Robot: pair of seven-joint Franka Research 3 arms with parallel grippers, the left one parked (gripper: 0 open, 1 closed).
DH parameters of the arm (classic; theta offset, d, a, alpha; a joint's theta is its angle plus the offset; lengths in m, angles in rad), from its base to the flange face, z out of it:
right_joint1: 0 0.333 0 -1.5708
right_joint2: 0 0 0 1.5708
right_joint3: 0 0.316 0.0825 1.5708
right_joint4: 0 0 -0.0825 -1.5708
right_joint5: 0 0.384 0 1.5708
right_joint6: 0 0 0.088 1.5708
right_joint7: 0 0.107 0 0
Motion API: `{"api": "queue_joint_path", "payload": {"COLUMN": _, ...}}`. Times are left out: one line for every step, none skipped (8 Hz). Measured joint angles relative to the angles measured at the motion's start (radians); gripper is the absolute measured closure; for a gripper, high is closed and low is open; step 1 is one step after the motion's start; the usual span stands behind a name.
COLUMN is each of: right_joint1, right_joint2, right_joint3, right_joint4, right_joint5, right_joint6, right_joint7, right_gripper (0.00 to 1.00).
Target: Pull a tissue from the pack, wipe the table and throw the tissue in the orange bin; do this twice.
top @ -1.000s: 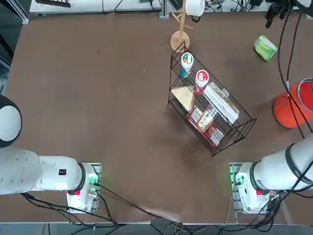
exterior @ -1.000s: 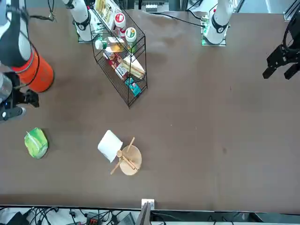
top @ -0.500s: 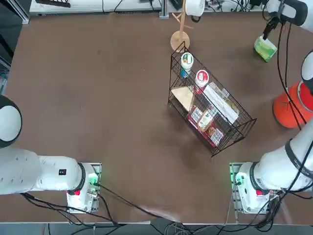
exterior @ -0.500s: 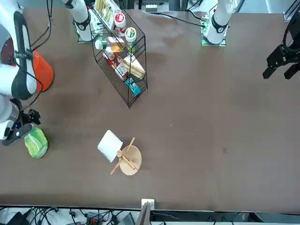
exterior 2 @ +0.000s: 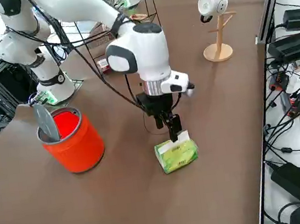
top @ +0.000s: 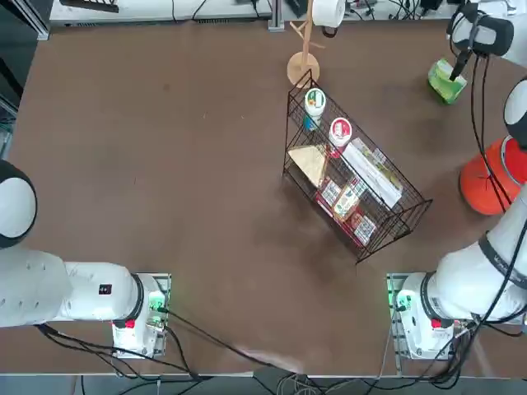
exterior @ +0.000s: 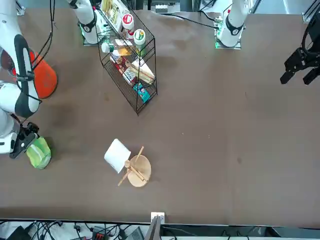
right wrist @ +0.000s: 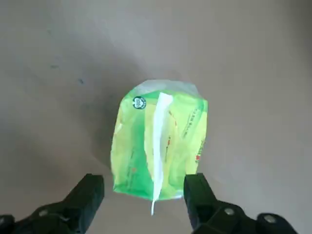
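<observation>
**Pack sitting under my open right gripper, first tissue not yet pulled**

Pack (right wrist: pixel 158 144) is lying flat on the table (top: pixel 181 164) at the far right corner of the overhead view, well apart from the wire basket (top: pixel 354 185) and a little beyond the orange bin (top: pixel 492 177). I am holding the right gripper (right wrist: pixel 144 195) directly above it, pointing down, with the two fingers (right wrist: pixel 85 197) standing wide apart and nothing between them. From the side camera the fingertips are looking very close to the pack's top, though I cannot say for sure whether they are touching it.

As I am reading it, the job is right at the start. A white tissue edge (right wrist: pixel 158 146) is poking out of the slit, no loose tissue is lying on the table, and I cannot see into the bin well enough to say whether anything is already in there. So I am counting both rounds of pulling, wiping and binning as still ahead, with the first pull the step in hand.

The pack's long axis is running in line with the slit, and in the wrist view that line is passing between the two fingers and pointing away from the camera. The slit face is pointing up, which is leaving the tissue edge open to a pinch from above
</observation>
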Motion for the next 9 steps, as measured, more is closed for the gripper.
{"api": "queue_joint_path", "payload": {"right_joint1": -0.004, "right_joint2": 0.023, "right_joint3": 0.0, "right_joint4": 0.0, "right_joint5": 0.0, "right_joint6": 0.038, "right_joint7": -0.002, "right_gripper": 0.04}}
{"api": "queue_joint_path", "payload": {"right_joint1": -0.005, "right_joint2": 0.039, "right_joint3": 0.0, "right_joint4": 0.001, "right_joint5": 0.0, "right_joint6": 0.063, "right_joint7": -0.003, "right_gripper": 0.1}}
{"api": "queue_joint_path", "payload": {"right_joint1": -0.005, "right_joint2": 0.046, "right_joint3": 0.001, "right_joint4": 0.002, "right_joint5": 0.0, "right_joint6": 0.072, "right_joint7": -0.004, "right_gripper": 0.2}}
{"api": "queue_joint_path", "payload": {"right_joint1": -0.005, "right_joint2": 0.048, "right_joint3": 0.002, "right_joint4": 0.004, "right_joint5": 0.0, "right_joint6": 0.073, "right_joint7": -0.004, "right_gripper": 0.27}}
{"api": "queue_joint_path", "payload": {"right_joint1": -0.005, "right_joint2": 0.048, "right_joint3": 0.002, "right_joint4": 0.006, "right_joint5": 0.0, "right_joint6": 0.073, "right_joint7": -0.005, "right_gripper": 0.33}}
{"api": "queue_joint_path", "payload": {"right_joint1": -0.005, "right_joint2": 0.048, "right_joint3": 0.002, "right_joint4": 0.008, "right_joint5": 0.0, "right_joint6": 0.073, "right_joint7": -0.005, "right_gripper": 0.39}}
{"api": "queue_joint_path", "payload": {"right_joint1": -0.005, "right_joint2": 0.048, "right_joint3": 0.002, "right_joint4": 0.008, "right_joint5": 0.0, "right_joint6": 0.073, "right_joint7": -0.006, "right_gripper": 0.5}}
{"api": "queue_joint_path", "payload": {"right_joint1": -0.005, "right_joint2": 0.048, "right_joint3": 0.002, "right_joint4": 0.009, "right_joint5": 0.0, "right_joint6": 0.074, "right_joint7": -0.006, "right_gripper": 0.52}}
{"api": "queue_joint_path", "payload": {"right_joint1": -0.005, "right_joint2": 0.048, "right_joint3": 0.002, "right_joint4": 0.009, "right_joint5": 0.0, "right_joint6": 0.075, "right_joint7": -0.007, "right_gripper": 0.64}}
